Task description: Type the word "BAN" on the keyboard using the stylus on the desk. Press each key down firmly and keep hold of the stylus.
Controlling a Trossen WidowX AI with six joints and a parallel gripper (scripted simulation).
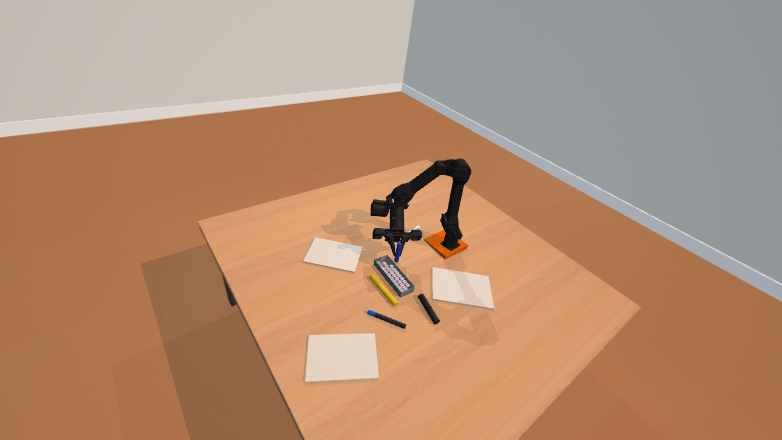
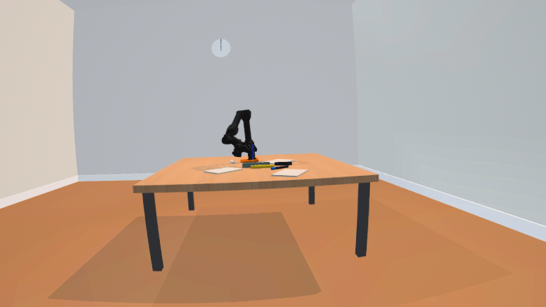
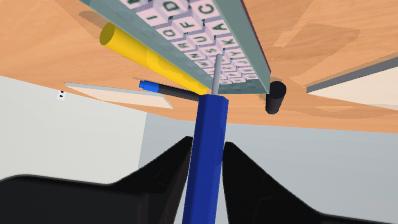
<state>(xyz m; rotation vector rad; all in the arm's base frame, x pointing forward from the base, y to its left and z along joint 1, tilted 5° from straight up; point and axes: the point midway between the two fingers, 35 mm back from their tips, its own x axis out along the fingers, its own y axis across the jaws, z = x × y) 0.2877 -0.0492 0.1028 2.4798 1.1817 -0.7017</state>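
The keyboard [image 1: 394, 277] [image 2: 250, 165] [image 3: 248, 45] is a grey-green tray with pale lettered keys, lying on the table. My gripper [image 1: 397, 252] [image 3: 207, 146] is shut on the blue stylus [image 1: 398, 249] [image 2: 252, 151] [image 3: 210, 120] and holds it roughly upright. The stylus's thin grey tip [image 3: 217, 72] points down at the keyboard and overlaps the keys near S and Y in the wrist view. Whether the tip touches a key cannot be told. Some far keys are small or partly hidden behind the tip.
A yellow rod [image 1: 383, 290] [image 3: 150, 57] lies alongside the keyboard. A black cylinder [image 1: 428, 308] [image 3: 275, 97] lies off its far end. A black pen with a blue end [image 1: 389, 319] [image 3: 172, 91] lies beyond the rod. White pads [image 1: 462, 288] [image 1: 341, 357] [image 1: 332, 254] lie around them.
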